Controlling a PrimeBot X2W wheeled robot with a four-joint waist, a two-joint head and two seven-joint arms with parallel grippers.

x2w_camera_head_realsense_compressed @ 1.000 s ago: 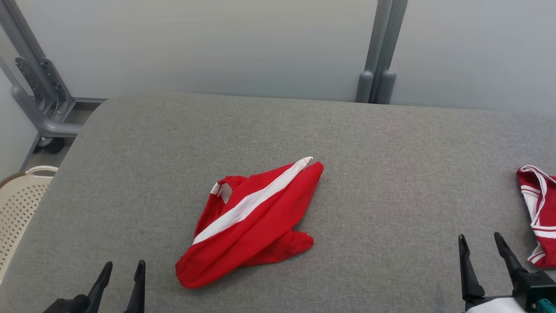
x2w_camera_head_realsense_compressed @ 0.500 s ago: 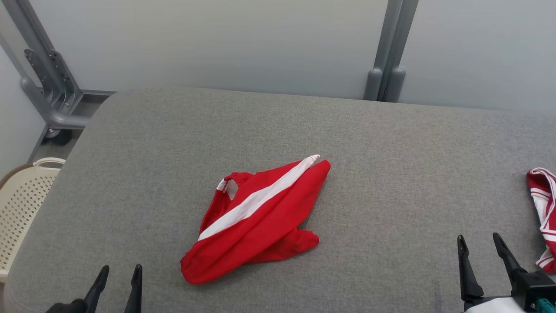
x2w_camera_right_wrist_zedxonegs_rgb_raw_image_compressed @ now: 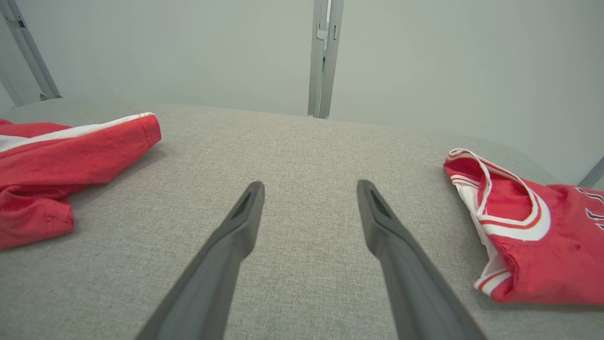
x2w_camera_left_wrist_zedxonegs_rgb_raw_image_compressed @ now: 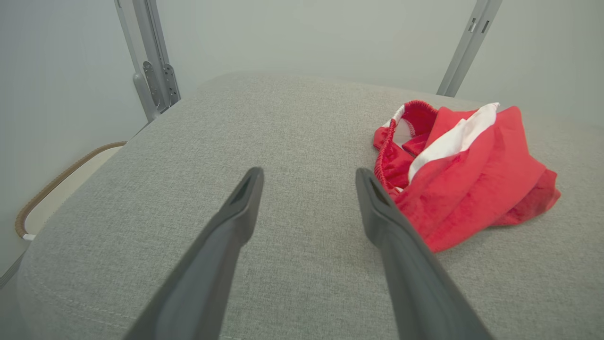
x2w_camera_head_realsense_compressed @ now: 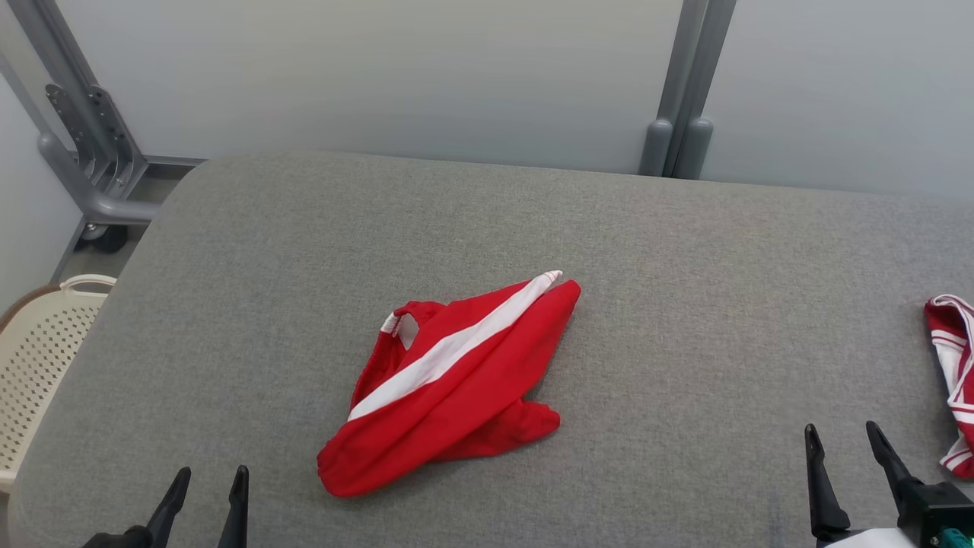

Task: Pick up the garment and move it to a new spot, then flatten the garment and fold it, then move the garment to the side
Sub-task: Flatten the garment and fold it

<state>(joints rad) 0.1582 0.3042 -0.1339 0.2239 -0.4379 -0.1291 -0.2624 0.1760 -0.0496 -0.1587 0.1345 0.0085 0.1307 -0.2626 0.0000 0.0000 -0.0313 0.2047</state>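
Garment: the red garment (x2w_camera_head_realsense_compressed: 449, 388) with a broad white stripe lies crumpled in a loose heap, touched by neither claw.
Garment's place: near the middle of the grey cloth-covered bench (x2w_camera_head_realsense_compressed: 685, 304), somewhat toward its near edge. One pointed end reaches up and to the right in the head view.
Garment's detail: the left wrist view shows a gathered red hem with white lining at the end facing that claw.
Left claw (x2w_camera_head_realsense_compressed: 212, 476): its fingers stand wide apart and hold nothing. It hovers at the bench's near edge, to the left of the garment and clear of it.
Right claw (x2w_camera_head_realsense_compressed: 841, 430): its fingers are also wide apart and empty. It hovers at the near edge, well to the right of the garment.
Second garment (x2w_camera_head_realsense_compressed: 951, 380): a red jersey with white trim lies on the bench's far right, just beside the right claw and not touching it.
Basket (x2w_camera_head_realsense_compressed: 34, 358): a cream perforated basket sits off the bench's left side, lower than the top.
Backdrop: a pale wall with grey metal posts (x2w_camera_head_realsense_compressed: 677, 99) lies behind the bench.
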